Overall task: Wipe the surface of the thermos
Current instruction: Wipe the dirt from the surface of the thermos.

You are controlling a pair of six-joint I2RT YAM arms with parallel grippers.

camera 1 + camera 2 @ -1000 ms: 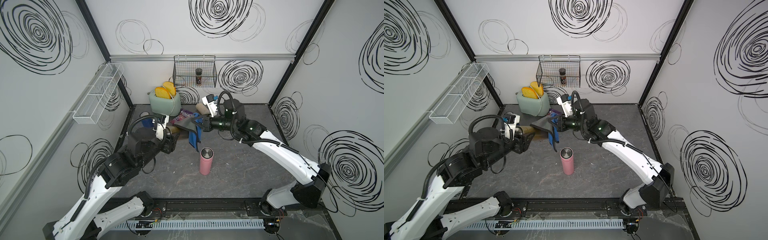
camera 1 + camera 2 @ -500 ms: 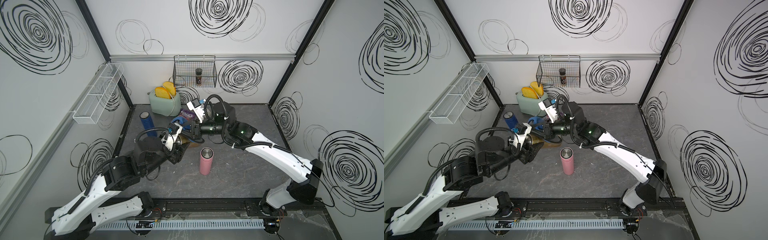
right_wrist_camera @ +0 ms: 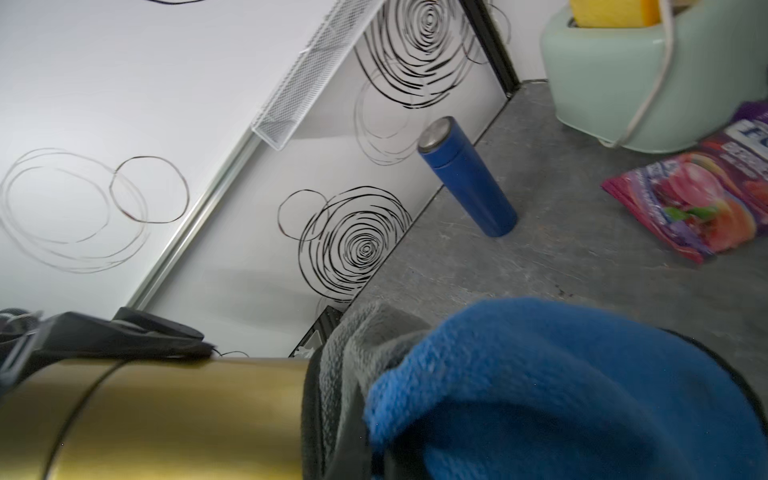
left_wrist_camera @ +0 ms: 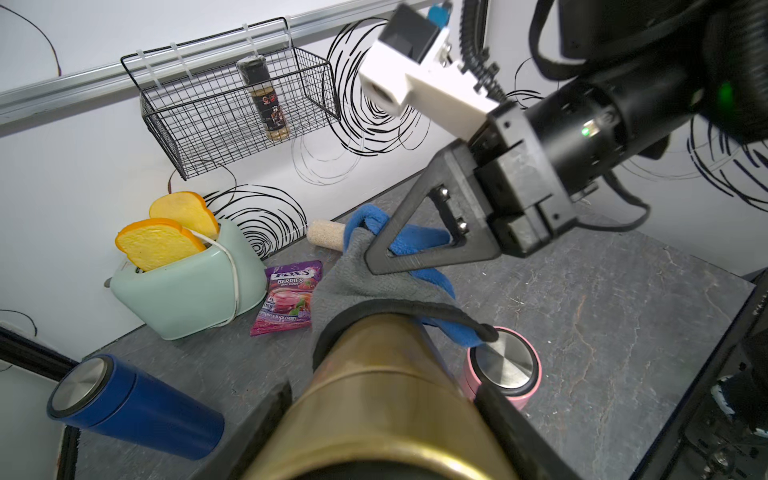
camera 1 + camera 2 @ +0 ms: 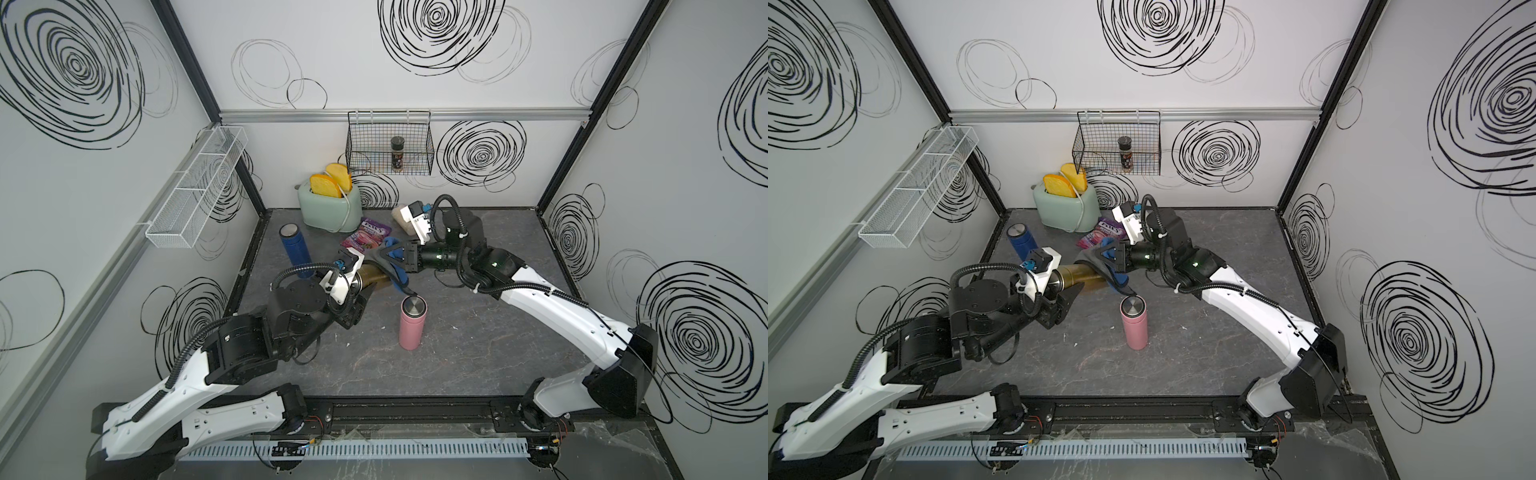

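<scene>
A gold thermos [image 5: 374,276] [image 5: 1080,276] is held lying sideways above the table, with my left gripper [image 5: 365,281] [image 5: 1064,283] [image 4: 382,415] shut on its body. A blue and grey cloth [image 5: 392,261] [image 5: 1100,261] [image 4: 361,276] [image 3: 540,374] drapes over the far end of the gold thermos [image 4: 386,386] [image 3: 166,415]. My right gripper [image 5: 401,259] [image 5: 1113,255] [image 4: 376,259] is shut on that cloth, pressing it against the thermos. In the right wrist view the cloth hides the jaws.
A pink thermos [image 5: 411,328] [image 5: 1134,326] [image 4: 503,365] stands just below the cloth's hanging edge. A blue thermos [image 5: 296,249] [image 5: 1022,243] [image 3: 469,178] stands at the left. Behind are a mint toaster [image 5: 330,208], a candy bag [image 5: 368,235], and a wall basket [image 5: 390,149].
The left arm has carried the gold thermos right, toward the middle, uncovering the blue thermos. The right gripper slid the cloth left along the thermos, then back toward its far end.
</scene>
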